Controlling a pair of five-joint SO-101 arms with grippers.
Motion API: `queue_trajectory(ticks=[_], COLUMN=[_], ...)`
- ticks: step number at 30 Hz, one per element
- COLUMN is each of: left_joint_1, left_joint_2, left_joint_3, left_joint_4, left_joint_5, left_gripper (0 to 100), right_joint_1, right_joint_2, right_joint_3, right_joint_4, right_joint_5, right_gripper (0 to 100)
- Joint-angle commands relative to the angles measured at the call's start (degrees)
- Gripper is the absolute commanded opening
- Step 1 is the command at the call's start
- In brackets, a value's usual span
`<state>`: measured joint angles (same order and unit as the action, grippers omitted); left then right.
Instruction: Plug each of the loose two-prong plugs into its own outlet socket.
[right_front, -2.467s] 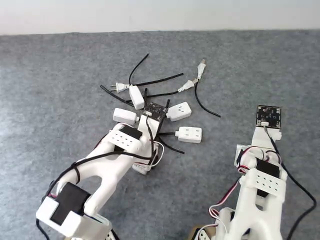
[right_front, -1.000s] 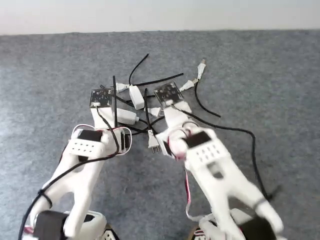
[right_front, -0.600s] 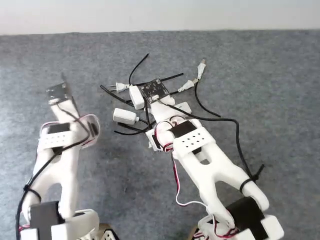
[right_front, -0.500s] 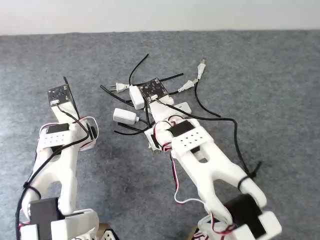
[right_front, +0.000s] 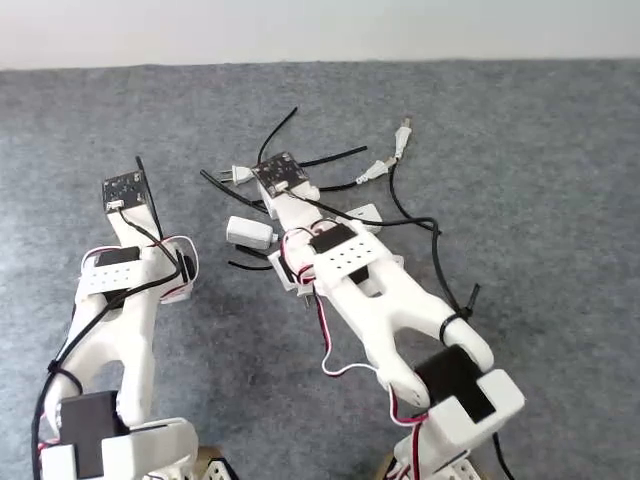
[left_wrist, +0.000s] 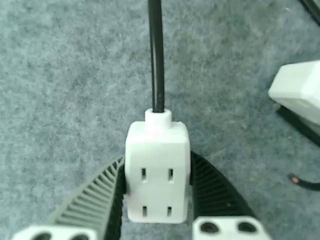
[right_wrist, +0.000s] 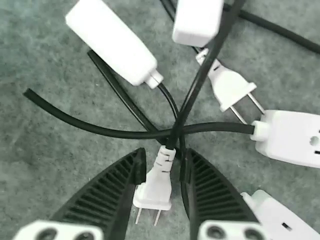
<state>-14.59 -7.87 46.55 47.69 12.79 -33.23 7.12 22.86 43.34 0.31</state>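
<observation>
The left gripper (left_wrist: 156, 165) is squeezed tight on a white outlet socket (left_wrist: 157, 145). It is at the left side of the table (right_front: 520, 200), away from the pile of cords. The slots of that socket have nothing in them.

The right gripper (right_wrist: 164, 152) is down in the pile in the middle of the table. Its two sides are opening around a small white two-prong plug (right_wrist: 152, 192).

That plug and the held socket are well apart, so I think the first pair is not joined yet.

A loose plug (right_front: 235, 175) lies at the far left of the pile. Two more plugs (right_front: 400, 130) lie at the far right. A spare socket (right_front: 250, 232) lies just left of the right arm. No plug I can see sits in a socket. Almost all of the job is left to do.
</observation>
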Motion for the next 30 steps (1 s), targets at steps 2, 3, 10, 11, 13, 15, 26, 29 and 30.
queue_trajectory(ticks=[2,3,10,11,13,15,26,29,30], left_joint_1=[0.3,0.4,0.3,0.3,0.3,0.3,0.3,0.3,0.3], left_joint_2=[-0.1,-0.1,0.0,0.0,0.0,0.0,0.0,0.0,0.0], left_joint_3=[-2.1,-2.1,-2.1,-2.1,-2.1,-2.1,-2.1,-2.1,-2.1], left_joint_4=[-1.3,-1.3,-1.3,-1.3,-1.3,-1.3,-1.3,-1.3,-1.3], left_joint_5=[-0.4,-0.4,-0.4,-0.4,-0.4,-0.4,-0.4,-0.4,-0.4], left_gripper=[1,1,1,1,1,1,1,1,1], right_joint_1=[0.0,0.2,0.4,0.4,0.4,0.4,0.5,0.4,0.4], right_joint_2=[0.0,0.0,0.7,1.1,1.3,1.3,1.8,1.8,1.8], right_joint_3=[-3.2,-3.1,-1.1,-1.2,-1.2,-1.2,-1.3,-1.3,-1.3], right_joint_4=[0.5,0.6,0.0,0.0,0.0,0.0,0.3,0.2,0.2], right_joint_5=[-0.2,0.0,1.1,1.1,1.0,1.0,1.0,1.1,1.1], right_gripper=[13.6,13.6,13.2,13.2,13.2,13.2,9.4,7.8,9.0])
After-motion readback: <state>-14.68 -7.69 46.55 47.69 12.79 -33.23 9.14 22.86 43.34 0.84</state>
